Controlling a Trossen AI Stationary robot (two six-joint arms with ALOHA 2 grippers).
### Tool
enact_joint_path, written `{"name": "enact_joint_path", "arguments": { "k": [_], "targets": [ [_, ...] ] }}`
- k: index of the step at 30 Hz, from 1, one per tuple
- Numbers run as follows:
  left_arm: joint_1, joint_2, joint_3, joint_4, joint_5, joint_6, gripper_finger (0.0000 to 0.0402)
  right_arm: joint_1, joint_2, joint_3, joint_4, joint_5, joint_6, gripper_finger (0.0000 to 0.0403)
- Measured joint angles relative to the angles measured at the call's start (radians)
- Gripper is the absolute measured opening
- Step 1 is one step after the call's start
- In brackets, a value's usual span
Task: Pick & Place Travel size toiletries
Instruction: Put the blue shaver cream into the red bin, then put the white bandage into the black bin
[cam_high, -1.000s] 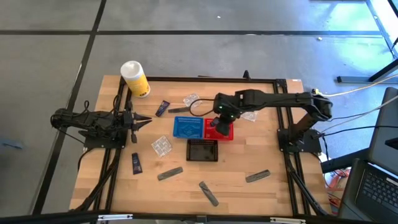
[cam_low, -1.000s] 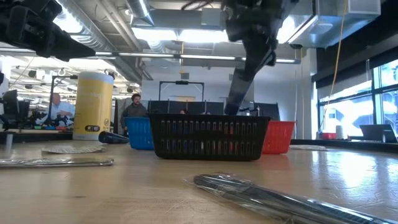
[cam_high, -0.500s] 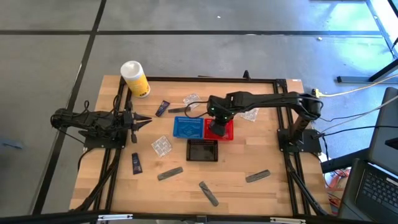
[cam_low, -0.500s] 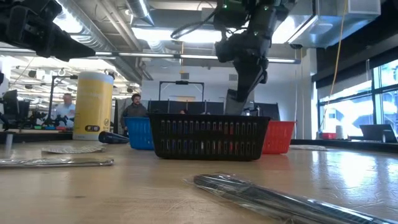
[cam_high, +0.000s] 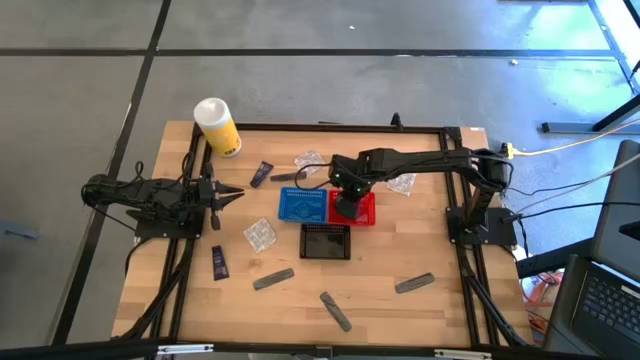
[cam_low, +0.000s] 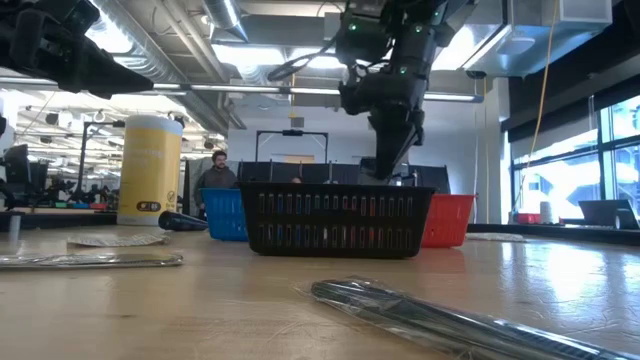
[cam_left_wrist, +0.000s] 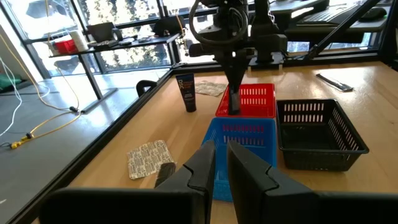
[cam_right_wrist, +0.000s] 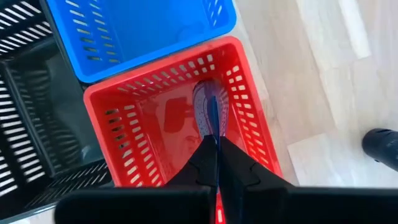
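Above the red basket (cam_right_wrist: 249, 112), right gripper (cam_right_wrist: 215, 144) clamped on a slim packet (cam_right_wrist: 209, 112) hanging into it, blue basket (cam_high: 301, 204) beside, left gripper (cam_high: 233, 192) pressed together, well apart.

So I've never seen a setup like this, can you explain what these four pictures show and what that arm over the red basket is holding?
Two robot arms work at a wooden table. One picture looks down from above, one looks level across the tabletop, and two come from cameras on the wrists. Blue, red and black baskets sit mid-table, with small toiletries scattered around and a yellow canister at a corner. The right gripper is shut on a thin packet, hanging over the red basket. The left gripper waits at the table's left edge, fingers nearly together and empty.
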Motion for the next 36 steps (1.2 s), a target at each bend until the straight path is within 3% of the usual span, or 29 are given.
{"name": "enact_joint_path", "arguments": {
  "k": [8, 17, 23, 36],
  "targets": [
    [0.0, 0.0, 0.0, 0.0, 0.0, 0.0, 0.0038, 0.0, 0.0, 0.0, -0.003, 0.014, 0.0, 0.0002],
    [0.0, 0.0, 0.0, 0.0, 0.0, 0.0, 0.0035, 0.001, 0.004, -0.001, -0.009, 0.015, 0.0, 0.0054],
    [0.0, 0.0, 0.0, 0.0, 0.0, 0.0, 0.0038, 0.001, 0.004, -0.001, -0.007, 0.015, 0.0, 0.0068],
    [0.0, 0.0, 0.0, 0.0, 0.0, 0.0, 0.0035, 0.001, 0.003, -0.002, -0.007, 0.015, -0.023, 0.0005]
  ]
}}
